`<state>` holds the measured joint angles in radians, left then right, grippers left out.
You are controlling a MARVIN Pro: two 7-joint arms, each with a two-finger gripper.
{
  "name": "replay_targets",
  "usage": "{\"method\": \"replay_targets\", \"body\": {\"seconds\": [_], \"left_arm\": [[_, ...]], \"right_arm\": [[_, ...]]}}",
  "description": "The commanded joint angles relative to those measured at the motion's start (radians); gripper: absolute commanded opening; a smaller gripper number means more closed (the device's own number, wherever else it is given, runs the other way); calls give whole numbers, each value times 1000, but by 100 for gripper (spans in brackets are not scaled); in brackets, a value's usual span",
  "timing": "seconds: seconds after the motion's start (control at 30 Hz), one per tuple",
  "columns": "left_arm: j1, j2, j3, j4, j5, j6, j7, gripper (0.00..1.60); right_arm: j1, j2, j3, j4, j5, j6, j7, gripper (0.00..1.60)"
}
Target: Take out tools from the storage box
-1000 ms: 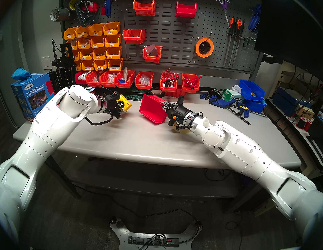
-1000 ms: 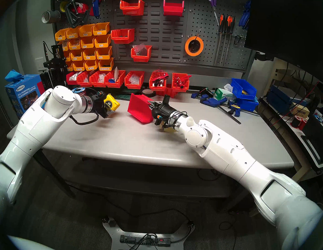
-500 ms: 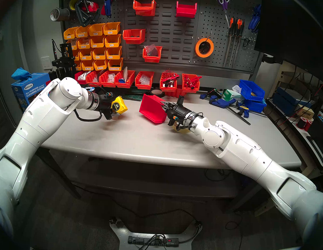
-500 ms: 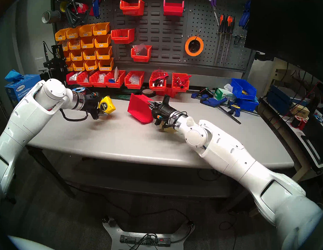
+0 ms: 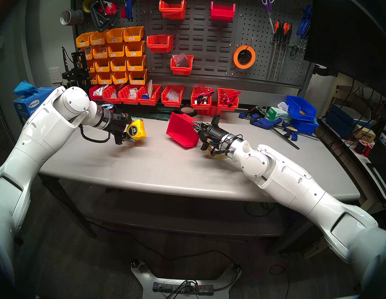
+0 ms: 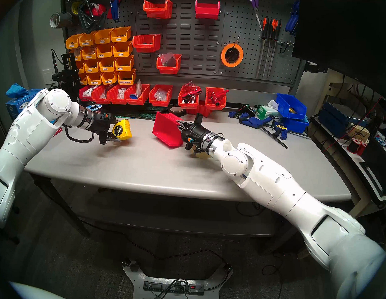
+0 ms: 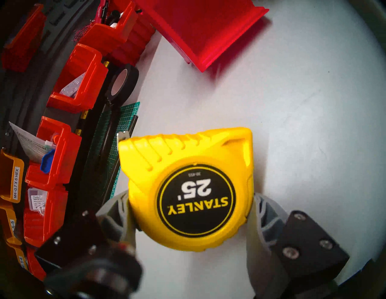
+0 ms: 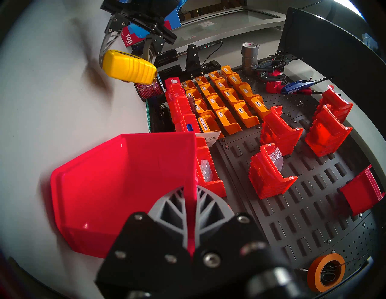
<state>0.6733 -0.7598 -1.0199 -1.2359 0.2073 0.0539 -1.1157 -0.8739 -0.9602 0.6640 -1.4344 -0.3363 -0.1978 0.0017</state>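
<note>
Masking-tape roll (image 5: 218,155) lies half-hidden under right gripper (image 5: 194,125) pinching red bin (image 5: 181,132); left gripper (image 5: 131,136) clamps tape measure (image 5: 137,132).

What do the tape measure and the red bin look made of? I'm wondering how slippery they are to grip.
Tape measure: likely hard moulded plastic, smooth yellow with raised ribs and a glossy black label. Red bin: thin, glossy, rigid-looking plastic; light glints on its walls.

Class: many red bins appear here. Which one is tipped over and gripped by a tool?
The bright red bin at mid-table: it is tilted, with one wall pinched in the right tool. The orange-red bins along the back stand upright, untouched.
</note>
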Motion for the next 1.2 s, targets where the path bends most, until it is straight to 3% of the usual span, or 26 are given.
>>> {"method": "replay_targets", "body": {"seconds": [0.0,0.03,0.07,0.1,0.2,0.23,0.27,0.67,0.87,1.0,1.17], "left_arm": [[-109,-38,-8,60,11,-115,-41,26],[-113,-42,-9,64,10,-125,-50,31],[-126,-46,-1,77,9,-136,-59,47],[-126,-51,-7,79,11,-146,-65,51],[-144,-63,-2,106,11,-176,-90,85],[-149,-68,-3,114,12,-189,-99,102],[-157,-74,-4,123,13,-200,-112,160],[-226,-130,-23,205,-24,-247,-181,160],[-249,-230,-90,258,-69,-162,-64,160],[-246,-265,-124,275,-116,-118,-4,160],[-234,-332,-211,316,-141,-72,91,160]], "right_arm": [[8,-2,6,-10,0,-2,-5,0],[8,-2,6,-10,0,-2,-5,0],[8,-2,6,-10,0,-2,-5,0],[8,-2,6,-10,0,-2,-5,0],[8,-2,6,-10,0,-2,-5,0],[8,-2,6,-10,0,-2,-5,0],[8,-2,6,-10,0,-2,-5,0],[8,-2,7,-11,0,-2,-5,0],[9,-2,6,-9,0,-2,-4,0],[9,-2,6,-9,0,-2,-4,0],[10,-5,6,-8,1,-3,-3,0]]}}
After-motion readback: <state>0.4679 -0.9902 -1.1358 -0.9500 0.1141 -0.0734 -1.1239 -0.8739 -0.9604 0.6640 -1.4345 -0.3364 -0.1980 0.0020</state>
